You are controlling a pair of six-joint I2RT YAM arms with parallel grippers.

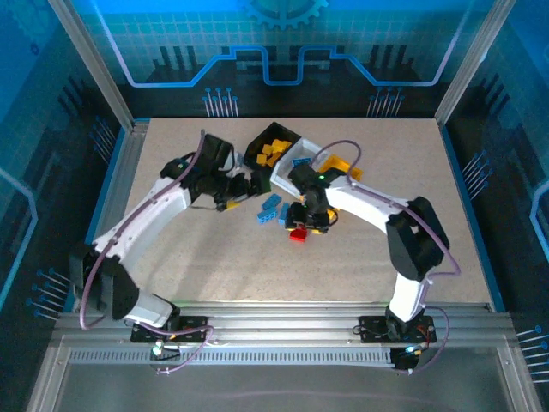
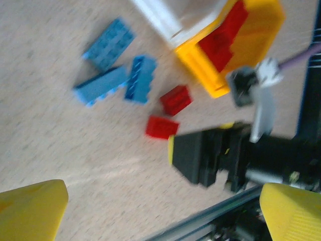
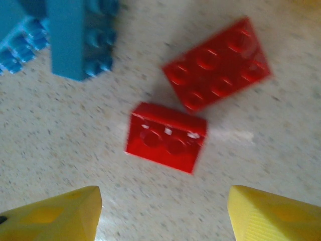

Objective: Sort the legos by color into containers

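Bare surface (image 3: 65, 150) is left around the nearer red lego (image 3: 165, 138) and between the spread fingers (image 3: 55, 216) of the right hand (image 3: 163, 201). Beyond, room is narrowed by blue legos (image 3: 80, 35) and a second red lego (image 3: 218, 63).

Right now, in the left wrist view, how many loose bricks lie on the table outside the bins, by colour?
blue bricks: 3
red bricks: 2
Total: 5
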